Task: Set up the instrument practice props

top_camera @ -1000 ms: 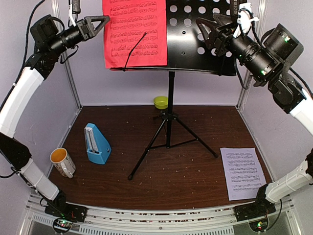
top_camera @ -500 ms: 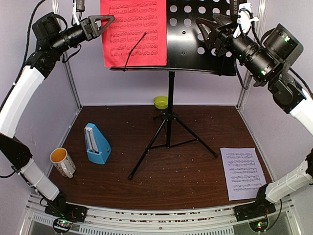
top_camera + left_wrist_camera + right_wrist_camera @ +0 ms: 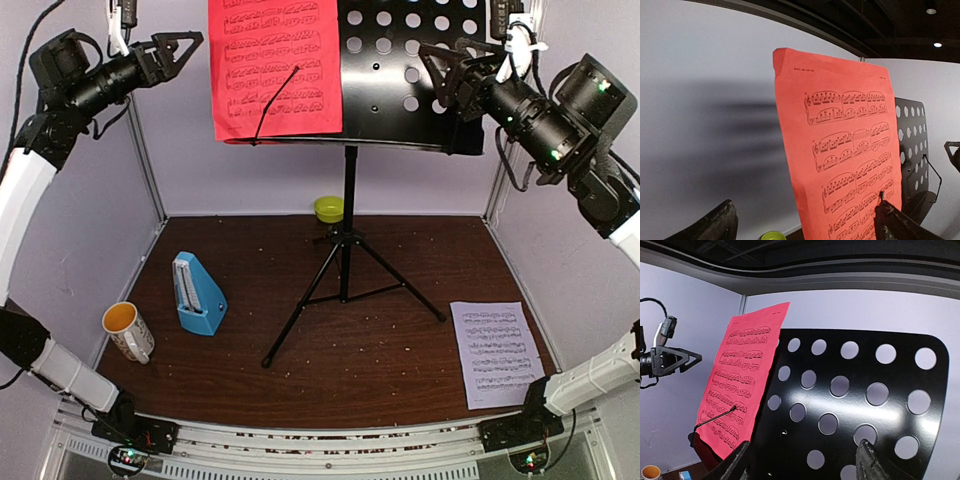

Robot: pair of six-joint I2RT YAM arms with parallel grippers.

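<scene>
The black perforated music stand (image 3: 400,80) stands on its tripod (image 3: 345,275) at mid-table. The red music sheet (image 3: 275,65) rests on the left half of its desk, under a thin wire page holder (image 3: 277,98). My left gripper (image 3: 172,52) hangs open to the left of the red music sheet (image 3: 840,145), apart from it. My right gripper (image 3: 450,72) is open in front of the desk's right half (image 3: 855,400), holding nothing. The white music sheet (image 3: 495,352) lies flat at the front right of the table. The blue metronome (image 3: 198,295) stands at the left.
A white mug (image 3: 128,330) with a yellow inside sits at the front left, next to the metronome. A lime-green bowl (image 3: 329,208) sits behind the tripod by the back wall. Frame posts rise at both back corners.
My left gripper has opened wide and drawn back to the left, away from the red sheet's edge. My right gripper has backed off slightly to the right. The red sheet stays on the stand.
</scene>
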